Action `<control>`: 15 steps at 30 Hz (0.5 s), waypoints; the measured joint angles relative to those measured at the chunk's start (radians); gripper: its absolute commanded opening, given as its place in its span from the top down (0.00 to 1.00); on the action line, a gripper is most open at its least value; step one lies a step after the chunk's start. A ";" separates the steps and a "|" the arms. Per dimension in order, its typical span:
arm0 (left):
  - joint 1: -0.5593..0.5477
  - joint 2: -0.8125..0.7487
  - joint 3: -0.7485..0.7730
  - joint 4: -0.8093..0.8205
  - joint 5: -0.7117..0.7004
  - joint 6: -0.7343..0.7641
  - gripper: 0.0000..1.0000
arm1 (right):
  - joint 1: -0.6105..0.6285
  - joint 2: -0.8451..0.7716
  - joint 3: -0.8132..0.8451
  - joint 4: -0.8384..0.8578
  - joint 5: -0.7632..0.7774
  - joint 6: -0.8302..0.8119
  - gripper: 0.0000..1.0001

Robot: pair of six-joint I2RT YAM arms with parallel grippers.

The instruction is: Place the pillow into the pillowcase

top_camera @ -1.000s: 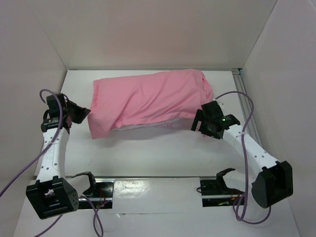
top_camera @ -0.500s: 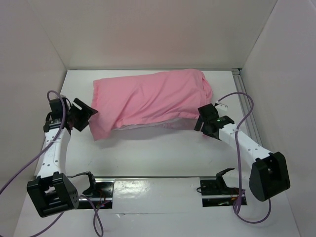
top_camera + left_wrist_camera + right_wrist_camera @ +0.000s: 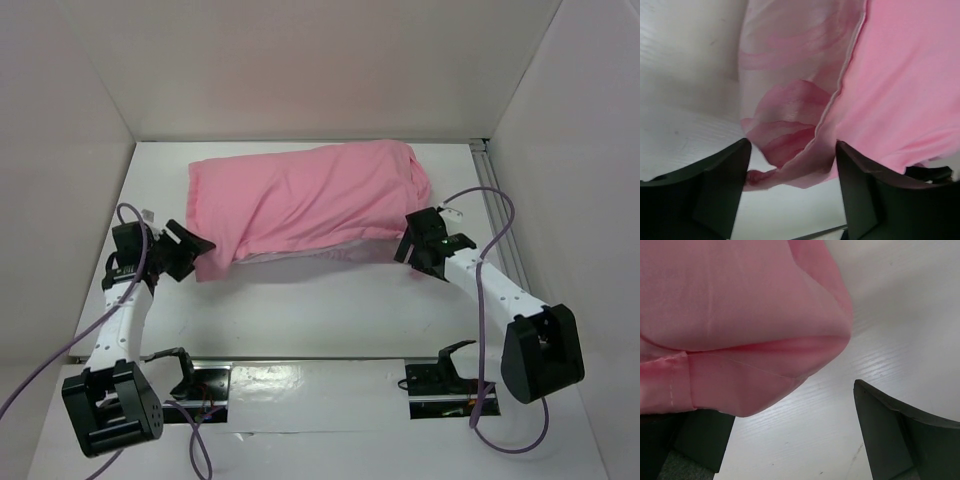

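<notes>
The pillowcase point(image 3: 300, 200) lies stuffed across the far worktop point(image 3: 320, 310), pillow point(image 3: 305, 256) edge showing. I hold both claws wide, left claw point(image 3: 790, 192) and right claw point(image 3: 795, 440) straddling opposite corners, ready to pinch the hem.

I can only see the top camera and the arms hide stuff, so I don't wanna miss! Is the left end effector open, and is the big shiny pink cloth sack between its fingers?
Observer: Yes, the left end effector is open, and a seamed corner of the shiny pink satin pillowcase sits between its fingers.
Operator: What about the right one?
Observer: The right end effector is open too. The pillowcase's stitched corner hides one fingertip, and the white table shows in the gap.
Operator: Any pattern?
Observer: No, only sheen and folds show close up in the left wrist view.
</notes>
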 measured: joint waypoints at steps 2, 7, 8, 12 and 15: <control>0.000 0.012 -0.003 0.033 0.049 -0.008 0.61 | -0.006 0.000 -0.004 -0.001 0.001 0.001 0.00; 0.000 0.043 -0.002 0.101 0.144 -0.013 1.00 | -0.026 -0.001 -0.029 0.011 0.002 -0.001 0.18; 0.001 0.048 0.000 0.101 0.152 -0.013 1.00 | -0.030 -0.001 -0.034 0.015 0.002 -0.002 0.25; 0.001 0.051 0.034 0.081 0.157 -0.025 1.00 | -0.034 0.004 -0.040 0.051 0.029 -0.019 0.67; 0.008 0.046 0.093 0.052 0.149 -0.029 1.00 | -0.034 0.033 -0.029 0.082 0.080 -0.030 1.00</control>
